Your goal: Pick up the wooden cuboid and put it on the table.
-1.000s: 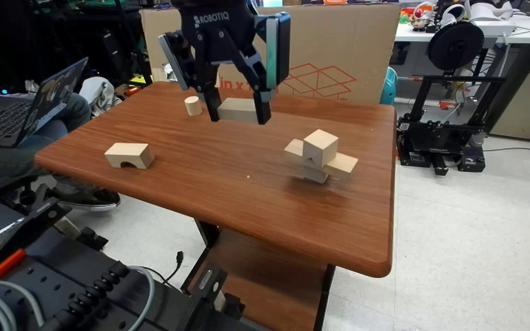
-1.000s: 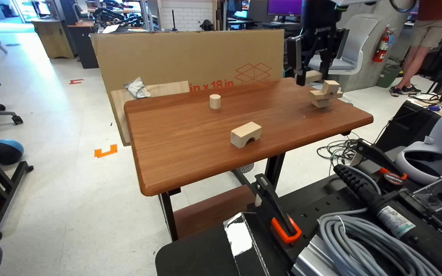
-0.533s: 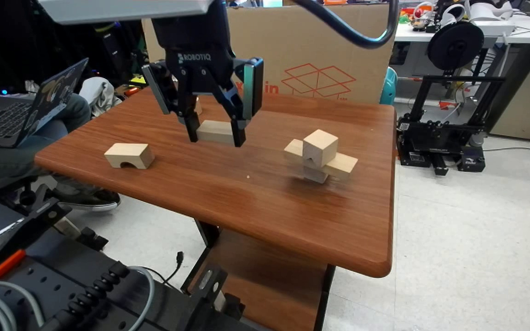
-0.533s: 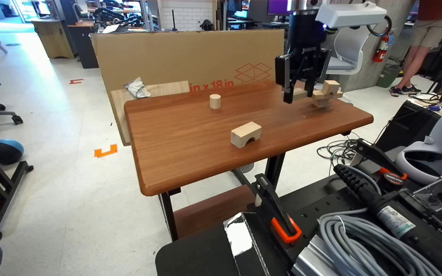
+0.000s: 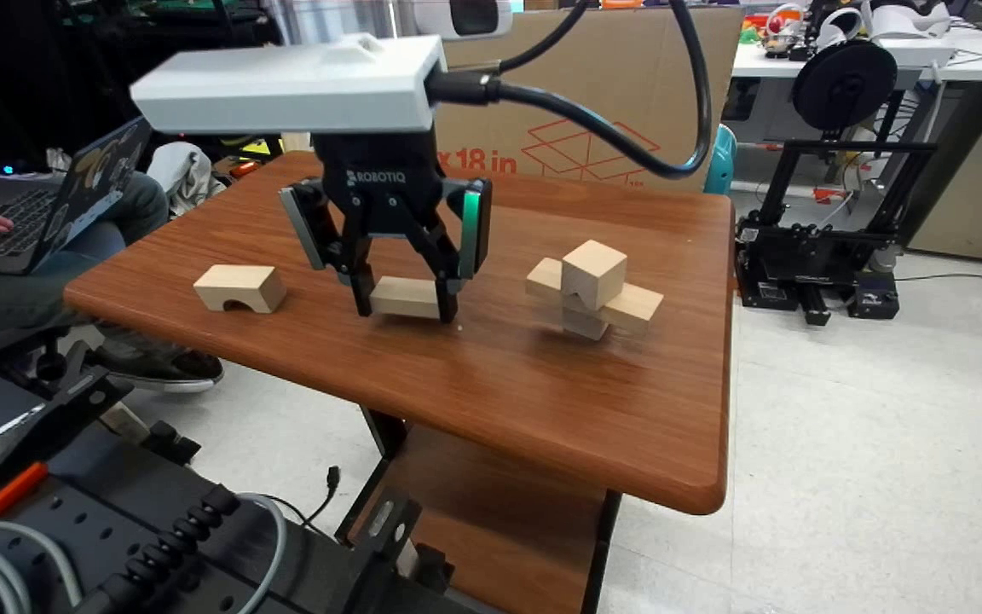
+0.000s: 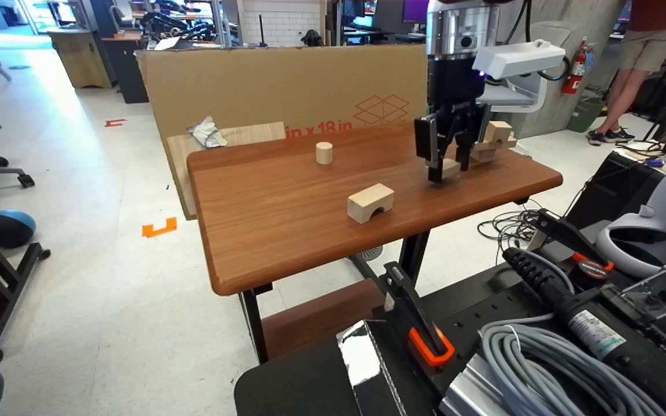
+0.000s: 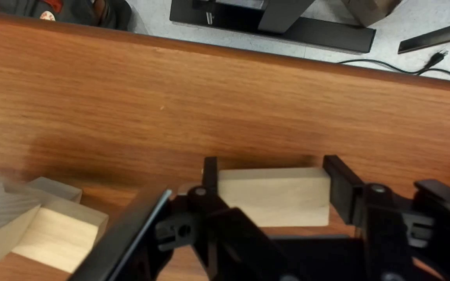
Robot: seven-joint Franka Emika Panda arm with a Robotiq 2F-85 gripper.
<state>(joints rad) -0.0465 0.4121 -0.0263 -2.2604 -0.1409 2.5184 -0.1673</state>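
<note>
The wooden cuboid (image 5: 404,296), a plain light slab, is between the two fingers of my gripper (image 5: 406,314). In the wrist view the gripper (image 7: 270,168) is shut on the ends of the cuboid (image 7: 279,197), which lies flat and level. The gripper (image 6: 449,173) also shows in an exterior view, partly covering the cuboid (image 6: 452,167). The table (image 5: 542,401) is reddish-brown and lies right below; it also shows in an exterior view (image 6: 275,225) and the wrist view (image 7: 131,93). The cuboid is at or just above its surface; I cannot tell whether it touches.
A stack of blocks (image 5: 595,271) with a cube on top stands beside the gripper; it shows in the wrist view (image 7: 53,226). An arch-notched block (image 5: 239,288) stands on the opposite side. A small cylinder (image 6: 324,153) stands farther back. A cardboard sheet (image 6: 287,86) stands behind the table.
The gripper has come down with the cuboid from well above the table to its surface, shifting away from the stack and towards the front edge. The cuboid stays held; the other blocks have not moved.
</note>
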